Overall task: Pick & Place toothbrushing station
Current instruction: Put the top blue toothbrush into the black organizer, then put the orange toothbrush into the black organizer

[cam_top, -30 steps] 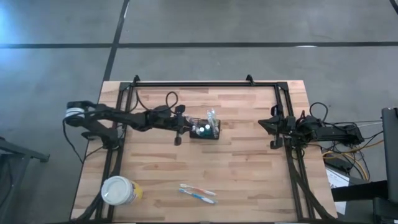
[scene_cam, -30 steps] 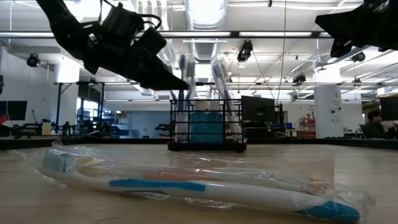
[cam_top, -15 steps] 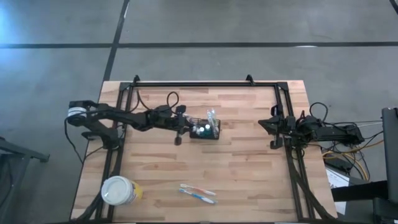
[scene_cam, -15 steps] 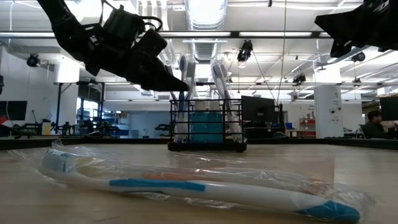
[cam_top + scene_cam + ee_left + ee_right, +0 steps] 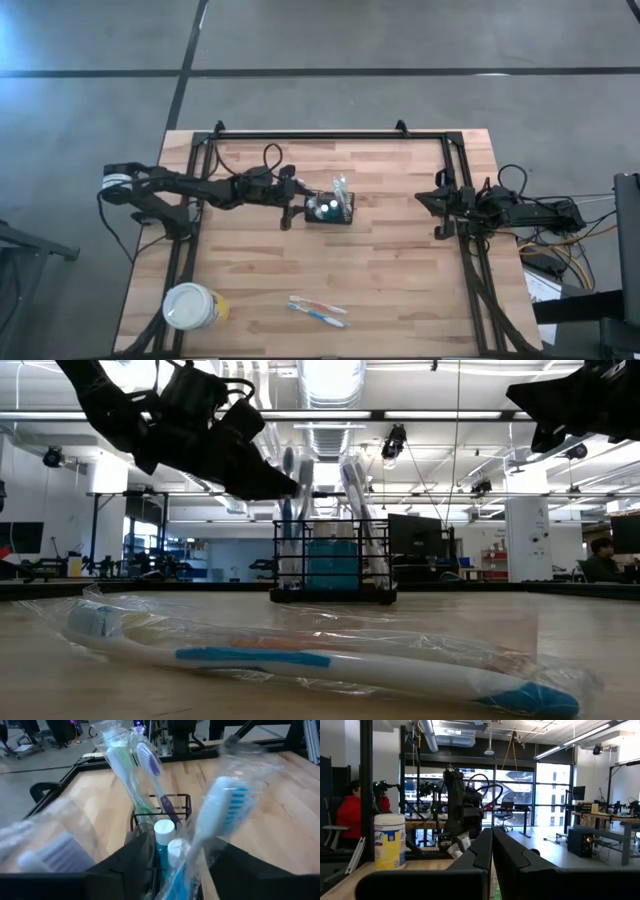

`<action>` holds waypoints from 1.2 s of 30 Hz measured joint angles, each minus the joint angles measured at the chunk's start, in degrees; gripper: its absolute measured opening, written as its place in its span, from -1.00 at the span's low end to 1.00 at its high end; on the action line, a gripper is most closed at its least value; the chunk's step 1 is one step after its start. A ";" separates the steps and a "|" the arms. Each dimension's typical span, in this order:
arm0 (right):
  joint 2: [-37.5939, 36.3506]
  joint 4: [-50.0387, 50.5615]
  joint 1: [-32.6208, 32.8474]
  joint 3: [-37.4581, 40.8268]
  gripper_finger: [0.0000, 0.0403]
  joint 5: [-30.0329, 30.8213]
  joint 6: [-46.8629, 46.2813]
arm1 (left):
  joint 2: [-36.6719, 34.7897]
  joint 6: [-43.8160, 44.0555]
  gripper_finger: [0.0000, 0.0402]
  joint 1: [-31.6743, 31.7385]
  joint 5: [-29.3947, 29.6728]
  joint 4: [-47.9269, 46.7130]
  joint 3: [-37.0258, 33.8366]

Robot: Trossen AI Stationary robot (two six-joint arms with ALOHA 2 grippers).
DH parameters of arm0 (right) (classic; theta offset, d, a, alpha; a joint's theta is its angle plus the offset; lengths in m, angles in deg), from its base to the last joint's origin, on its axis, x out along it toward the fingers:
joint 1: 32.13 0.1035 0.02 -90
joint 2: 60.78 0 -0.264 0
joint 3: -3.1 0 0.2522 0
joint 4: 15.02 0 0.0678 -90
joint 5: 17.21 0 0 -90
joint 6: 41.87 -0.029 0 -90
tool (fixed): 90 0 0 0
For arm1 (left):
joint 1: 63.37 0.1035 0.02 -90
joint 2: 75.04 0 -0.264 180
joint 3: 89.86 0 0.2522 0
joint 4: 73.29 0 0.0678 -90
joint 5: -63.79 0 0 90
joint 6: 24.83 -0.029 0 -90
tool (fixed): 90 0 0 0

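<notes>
The toothbrushing station, a small black wire-mesh basket (image 5: 329,209), stands on its base on the wooden table near the middle, also in the low view (image 5: 332,565). It holds upright wrapped toothbrushes and white-capped tubes (image 5: 164,827). My left gripper (image 5: 296,207) is open at the basket's left end, above its rim (image 5: 290,488). In the left wrist view (image 5: 182,845) its fingers stand on either side of a wrapped blue-bristled toothbrush (image 5: 222,802). My right gripper (image 5: 491,851) is shut and empty, parked at the table's right edge (image 5: 440,205). My left gripper comes level from the table's left, with one finger (image 5: 137,862) on each side of the wrapped toothbrush's upper handle (image 5: 200,840). The toothbrush stands in the basket. I cannot tell whether the fingers touch its plastic wrap.
A round white-lidded tub (image 5: 190,305) stands at the near left corner. Two wrapped toothbrushes (image 5: 318,310) lie near the front edge, close in the low view (image 5: 300,655). A black frame (image 5: 330,135) borders the table's far and side edges. A person (image 5: 350,810) sits beyond the table.
My left gripper has risen slightly and edged back at the basket's left end. The head of the leftmost wrapped toothbrush in the basket has shifted a little toward the gripper. The basket has stayed in place.
</notes>
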 joint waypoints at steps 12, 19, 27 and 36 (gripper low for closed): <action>0.00 -0.15 0.00 0.00 -0.96 -0.02 -0.87 | -8.00 4.33 0.20 0.00 0.74 -5.33 0.18; 0.01 -0.24 0.00 0.00 -0.96 -0.01 -1.09 | -17.73 4.30 0.21 -0.07 0.60 -12.42 0.21; 0.02 -0.30 0.00 0.00 -0.96 0.02 -1.09 | -30.92 4.72 0.20 -0.11 -1.18 -21.47 0.20; 0.02 -0.12 0.01 0.00 -0.96 0.02 -1.09 | -46.75 0.07 -0.31 0.02 -4.85 -34.03 -0.91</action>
